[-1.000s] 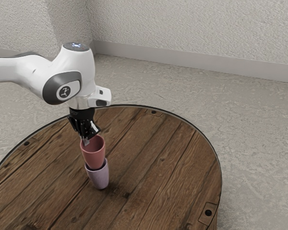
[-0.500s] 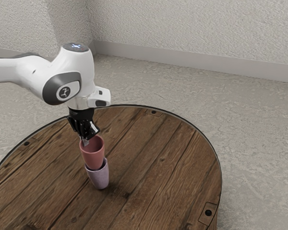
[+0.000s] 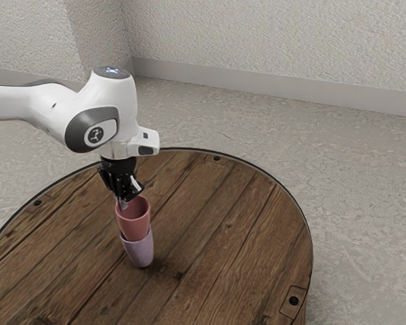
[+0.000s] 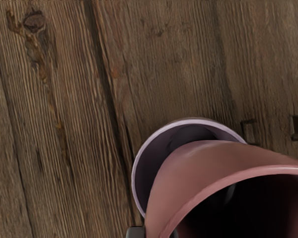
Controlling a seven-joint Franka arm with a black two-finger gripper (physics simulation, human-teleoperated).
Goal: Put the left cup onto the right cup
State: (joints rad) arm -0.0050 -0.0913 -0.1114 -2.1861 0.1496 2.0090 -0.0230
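A pink cup [image 3: 132, 218] stands nested in a lilac cup [image 3: 139, 250] on the round wooden table [image 3: 237, 223], left of its middle in the exterior view. My gripper [image 3: 126, 198] points down from above, shut on the pink cup's rim at the side nearer the arm. In the wrist view the pink cup [image 4: 208, 173] looms large just under the hand. It leans a little inside the lilac cup [image 4: 150, 166], whose pale rim shows around it.
The table's dark rim [image 3: 310, 250] curves round at the exterior view's right, with carpeted floor [image 3: 352, 156] beyond it. Bare planks [image 4: 64, 99] surround the cups on every side. A wall and skirting board run along the back.
My hand has come down a little and shifted slightly toward the exterior view's right. The pink cup has sunk deeper into the lilac cup.
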